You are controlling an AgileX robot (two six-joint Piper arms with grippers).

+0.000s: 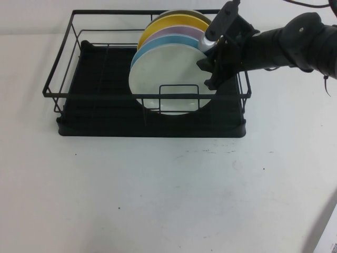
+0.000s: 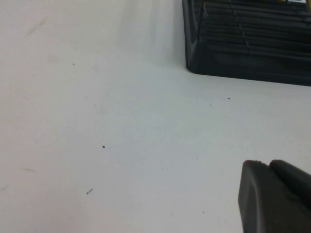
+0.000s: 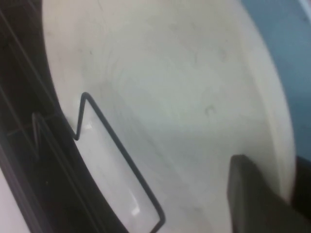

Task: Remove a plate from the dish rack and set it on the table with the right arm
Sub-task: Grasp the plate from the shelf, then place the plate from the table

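Table (image 1: 158, 195): bare white surface in front of the dish rack, the likely set-down place.
Left gripper (image 2: 274, 196): low over the table, off one corner of the rack's tray; it is shut and empty.
Dish rack (image 1: 68, 68): black wire frame on a tray; its left half holds nothing.
Plate (image 1: 168, 79): creamy-white, on edge, frontmost in the rack, face toward the rack's front rail.
Other plates: light blue plate (image 1: 141, 52), lilac plate (image 1: 179, 32) and yellow plate (image 1: 163, 23), stacked close behind it.
Obstacle: small wire loop (image 1: 179, 97) on the front rail crosses the plate's lower face, so a lift should go up before outward.
Right gripper (image 1: 213, 66): at the plate's right rim, one finger (image 3: 252, 199) on its front face; the grip is just closing on the plate.
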